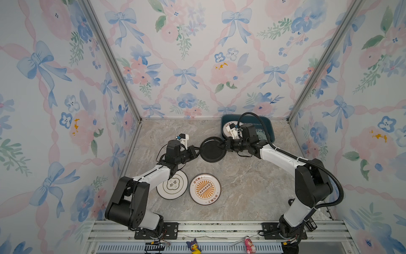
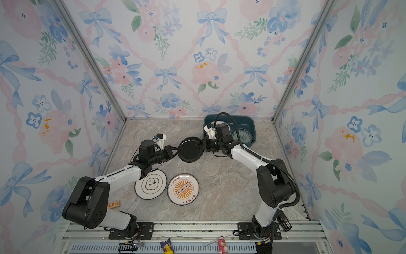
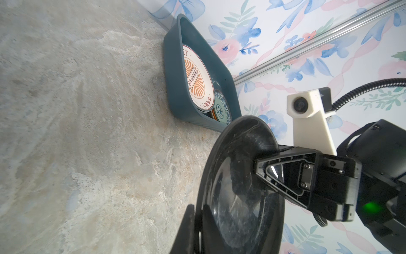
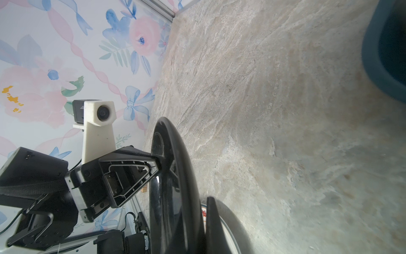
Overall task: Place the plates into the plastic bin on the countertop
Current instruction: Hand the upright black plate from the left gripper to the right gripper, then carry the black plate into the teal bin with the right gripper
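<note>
Black plate (image 1: 212, 149), glossy and faintly scuffed, hung above the countertop (image 1: 252, 176), just off the plastic bin (image 1: 267, 124) at its front left corner. The right gripper (image 1: 221, 146) was clamped on the rim nearest the bin. The left gripper (image 1: 198, 151) straddled the opposite rim narrowly; whether it pinched could not be told. The right arm partly hid the bin's inside in both top views. The left wrist view showed a sunburst plate (image 3: 196, 77) there, overlapping a teal-patterned plate (image 3: 220, 110). Well apart from the bin lay a cloud-emblem plate (image 1: 173, 185), partly under the left arm, and a second sunburst plate (image 1: 205, 189). A top view alone showed a small wooden block (image 2: 113, 204).
</note>
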Controlling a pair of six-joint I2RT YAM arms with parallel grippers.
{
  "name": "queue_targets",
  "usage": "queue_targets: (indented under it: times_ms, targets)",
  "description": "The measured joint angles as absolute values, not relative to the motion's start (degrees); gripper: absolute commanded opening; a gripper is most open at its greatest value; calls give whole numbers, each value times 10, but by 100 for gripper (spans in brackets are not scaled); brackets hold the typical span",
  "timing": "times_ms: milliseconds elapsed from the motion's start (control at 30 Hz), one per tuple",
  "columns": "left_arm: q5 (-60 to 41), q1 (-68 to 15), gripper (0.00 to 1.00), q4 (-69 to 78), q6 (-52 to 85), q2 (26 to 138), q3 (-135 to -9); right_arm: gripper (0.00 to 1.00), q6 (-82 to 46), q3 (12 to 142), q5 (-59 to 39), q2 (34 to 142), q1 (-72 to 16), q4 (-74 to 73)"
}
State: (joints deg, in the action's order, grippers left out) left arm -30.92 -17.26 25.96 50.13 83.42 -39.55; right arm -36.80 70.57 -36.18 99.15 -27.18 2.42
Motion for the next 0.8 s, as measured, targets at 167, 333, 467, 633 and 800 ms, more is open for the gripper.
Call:
queue_targets:
  times_ms: [167,333,467,633,800]
  targets:
    - [-309,-173,38,261,494,834,-397,0,-335,721,-335,987,-272,90]
    - [-307,-173,59,261,488,834,-398,0,-302,748,-295,972,-267,162]
    - [-304,-173,86,260,481,834,-398,0,-284,771,-271,962,-251,208]
    - [-302,-173,98,258,480,833,-399,0,-268,801,-236,946,-207,264]
    - [-303,-173,98,255,472,816,-398,0,-247,849,-175,943,-146,319]
